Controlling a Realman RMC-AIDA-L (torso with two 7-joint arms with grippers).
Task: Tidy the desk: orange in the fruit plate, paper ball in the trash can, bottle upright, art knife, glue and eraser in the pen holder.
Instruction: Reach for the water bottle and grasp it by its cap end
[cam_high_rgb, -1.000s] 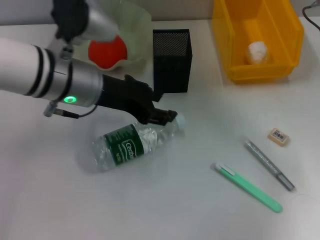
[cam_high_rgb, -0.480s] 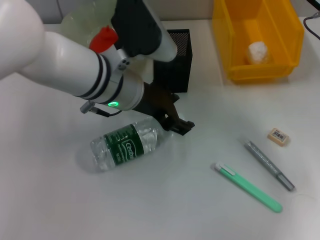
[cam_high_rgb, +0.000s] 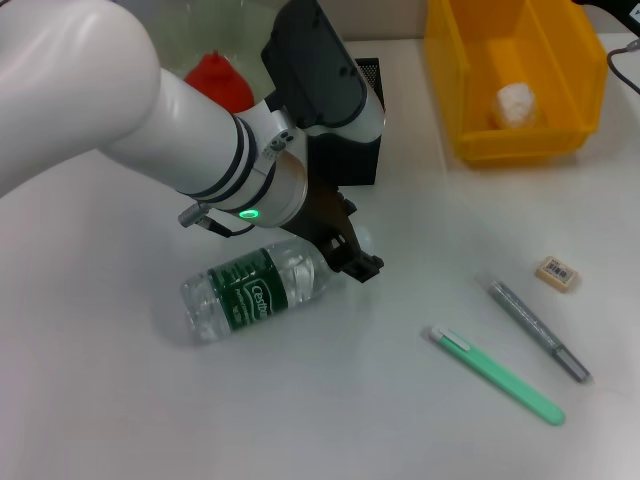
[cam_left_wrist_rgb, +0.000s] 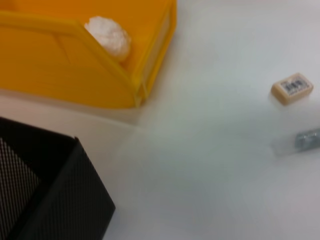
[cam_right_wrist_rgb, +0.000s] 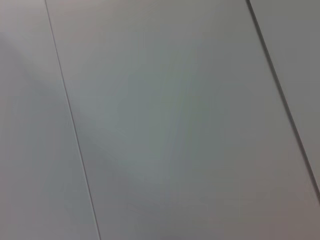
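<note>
The desk (cam_high_rgb: 330, 420) offers open surface ahead of the lying bottle (cam_high_rgb: 255, 290), toward the green art knife (cam_high_rgb: 495, 375). The trash can (cam_high_rgb: 560, 140) holds the paper ball (cam_high_rgb: 515, 103); the orange (cam_high_rgb: 222, 80) sits in the fruit plate (cam_high_rgb: 190, 35). The pen holder (cam_high_rgb: 365, 165) stands just behind the work. The left gripper (cam_high_rgb: 350, 255) sits at the bottle's cap end; its jaws are apart. Judgement: grip near the neck, pivot upright away from the holder. The eraser (cam_high_rgb: 557, 273) lies well apart. Right gripper not seen.
</note>
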